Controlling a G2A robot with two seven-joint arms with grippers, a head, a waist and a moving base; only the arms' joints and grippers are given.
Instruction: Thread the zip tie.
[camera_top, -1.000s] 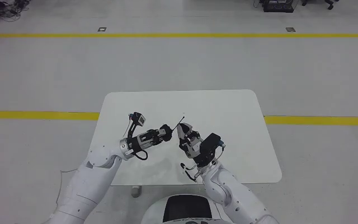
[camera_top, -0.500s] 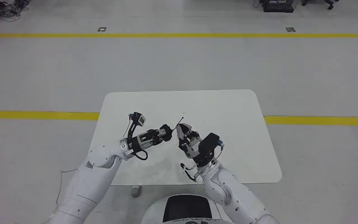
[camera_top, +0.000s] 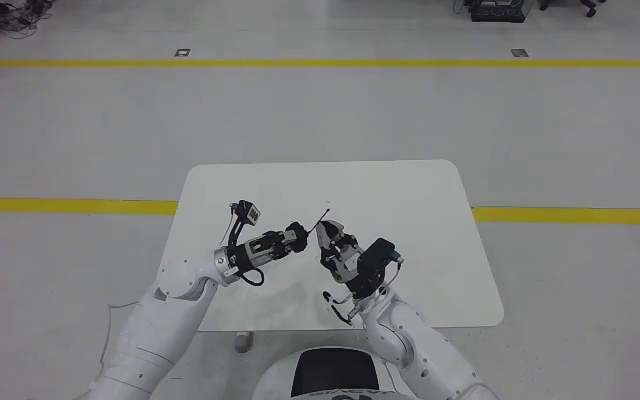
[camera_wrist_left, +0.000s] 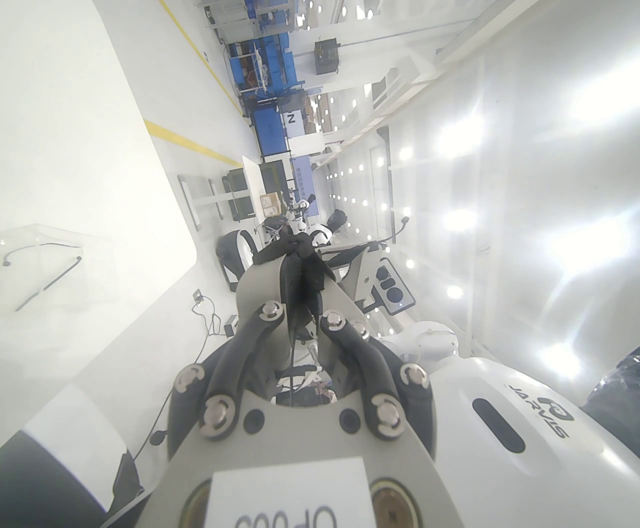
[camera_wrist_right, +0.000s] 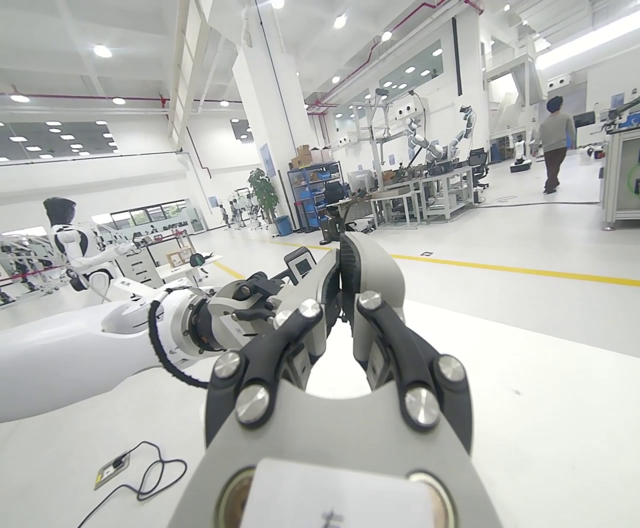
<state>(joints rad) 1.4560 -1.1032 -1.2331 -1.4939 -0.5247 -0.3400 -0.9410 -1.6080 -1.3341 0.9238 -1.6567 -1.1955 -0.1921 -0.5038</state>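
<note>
Both arms meet above the middle of the white table (camera_top: 420, 200). My left gripper (camera_top: 298, 236) is shut on the black zip tie (camera_top: 322, 216), whose thin tail sticks up and away between the two grippers. In the left wrist view the zip tie (camera_wrist_left: 291, 345) runs as a black strand down between the fingers of the left gripper (camera_wrist_left: 299, 252). My right gripper (camera_top: 326, 236) faces the left one, almost touching it. In the right wrist view the right gripper (camera_wrist_right: 344, 242) is shut on the zip tie (camera_wrist_right: 348, 207), which pokes out beyond its tips.
In the left wrist view a clear box (camera_wrist_left: 90, 240) with a few black ties lies on the table near a rounded corner. Yellow floor lines (camera_top: 560, 214) run beyond the table edges.
</note>
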